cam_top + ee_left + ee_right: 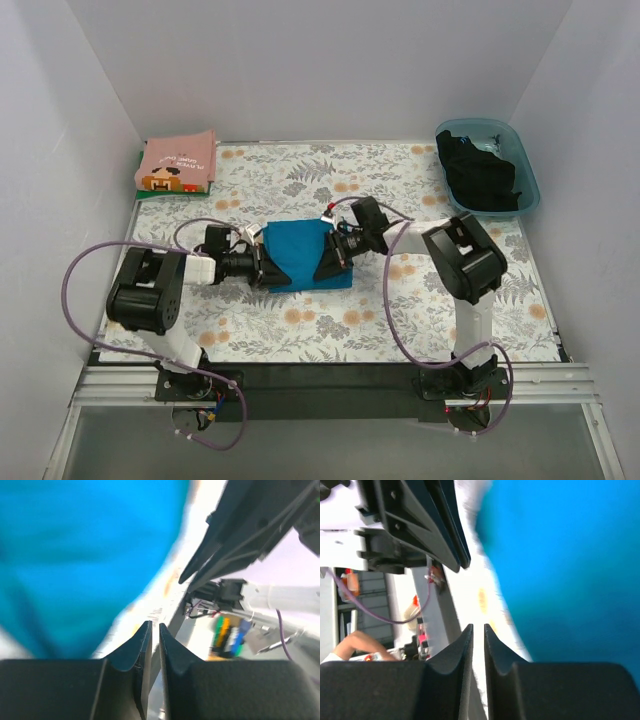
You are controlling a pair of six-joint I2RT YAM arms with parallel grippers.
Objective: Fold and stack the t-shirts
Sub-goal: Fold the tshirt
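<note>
A teal-blue t-shirt (300, 255) lies folded in a compact rectangle at the middle of the table. My left gripper (278, 268) lies low at its left edge and my right gripper (322, 262) at its right edge, pointing at each other. In the left wrist view the jaws (155, 627) stand almost together with only a thin slit, nothing in it, and the teal shirt (75, 555) lies beside them. The right wrist view shows the same: jaws (478, 628) nearly together, holding nothing, the teal shirt (570, 555) to one side. A folded pink t-shirt (178, 162) rests on a green one (139, 170) at the back left.
A translucent blue tub (530, 180) at the back right holds a black t-shirt (480, 170). Floral cloth (300, 330) covers the table. White walls close in the left, back and right sides. Purple cables loop off both arms near the front.
</note>
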